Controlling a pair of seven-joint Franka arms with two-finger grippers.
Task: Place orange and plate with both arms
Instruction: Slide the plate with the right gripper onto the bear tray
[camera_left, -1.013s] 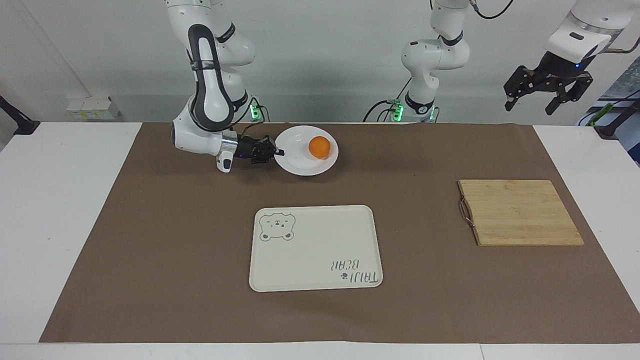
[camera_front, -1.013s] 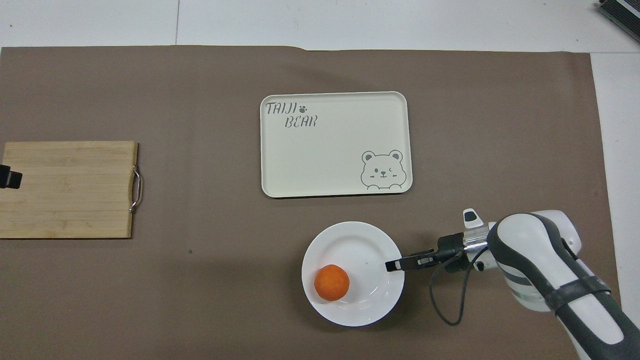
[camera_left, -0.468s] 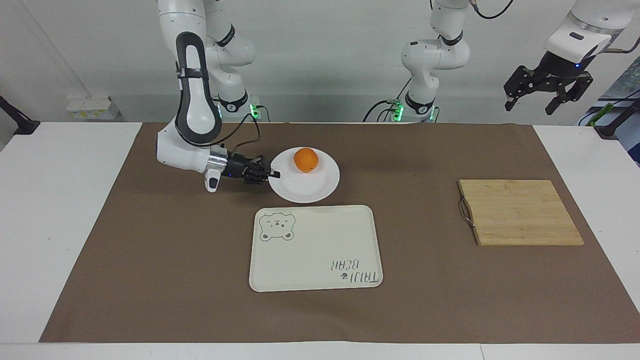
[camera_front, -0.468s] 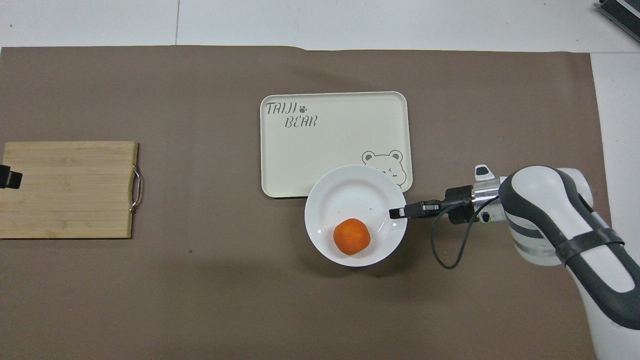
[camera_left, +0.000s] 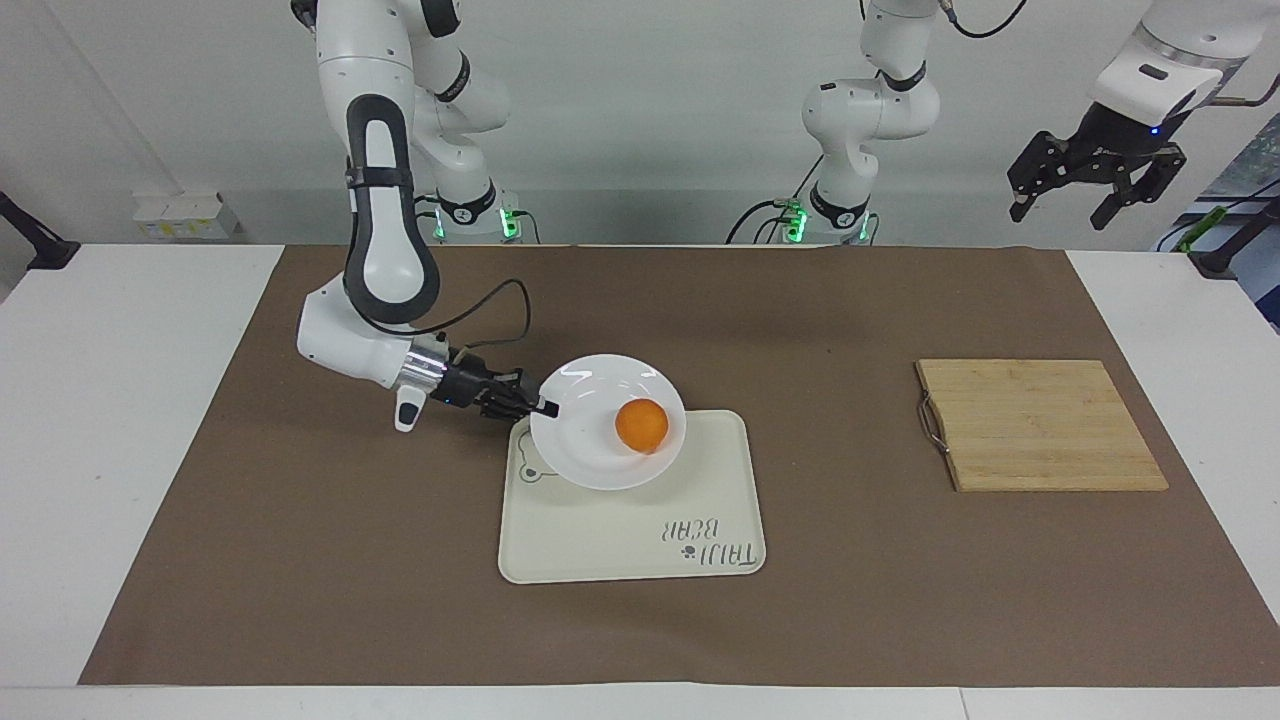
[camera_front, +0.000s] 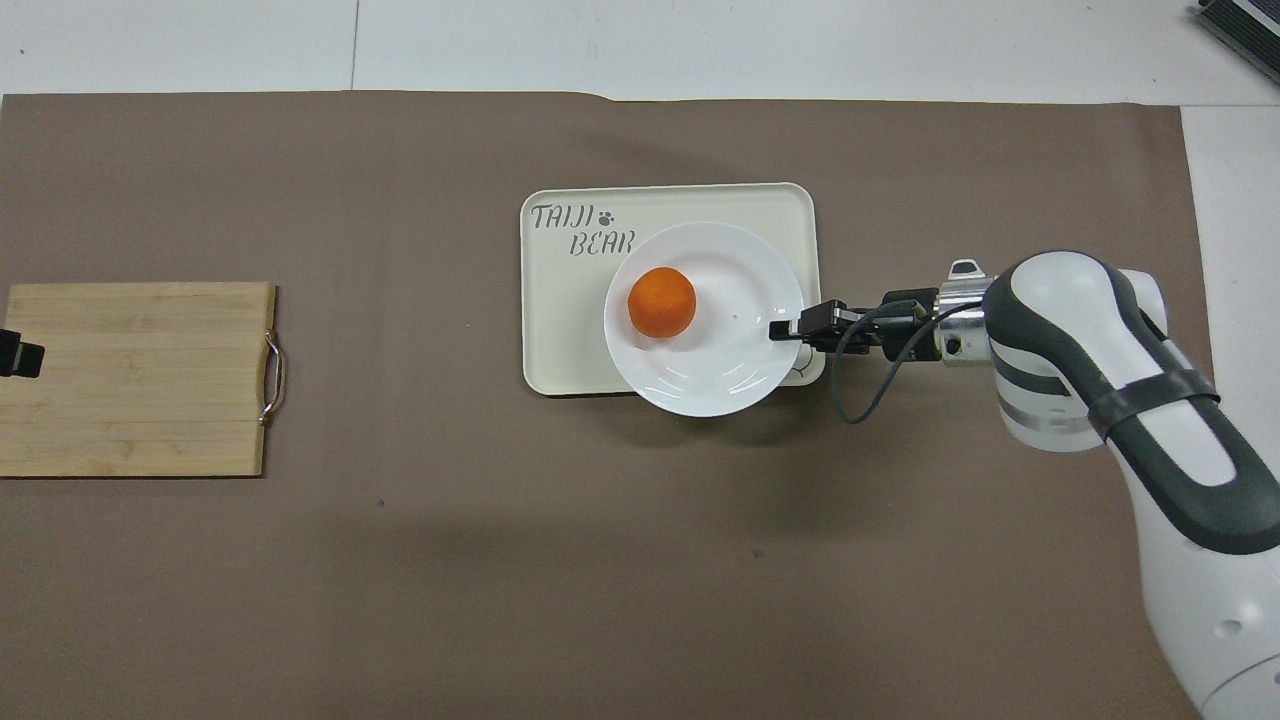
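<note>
Gripping plate (camera_left: 600, 450) rim at 9 o'clock: right gripper (camera_left: 545, 408), over tray (camera_left: 640, 540). Orange (camera_left: 641, 425) on plate, 3 o'clock side. Left gripper (camera_left: 1095, 185) waits, fingers spread, above cutting board (camera_left: 1040, 425).

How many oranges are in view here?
1. The orange sits on the plate, which the right gripper holds by its rim over the tray. Nothing in either view looks able to hide another.
</note>
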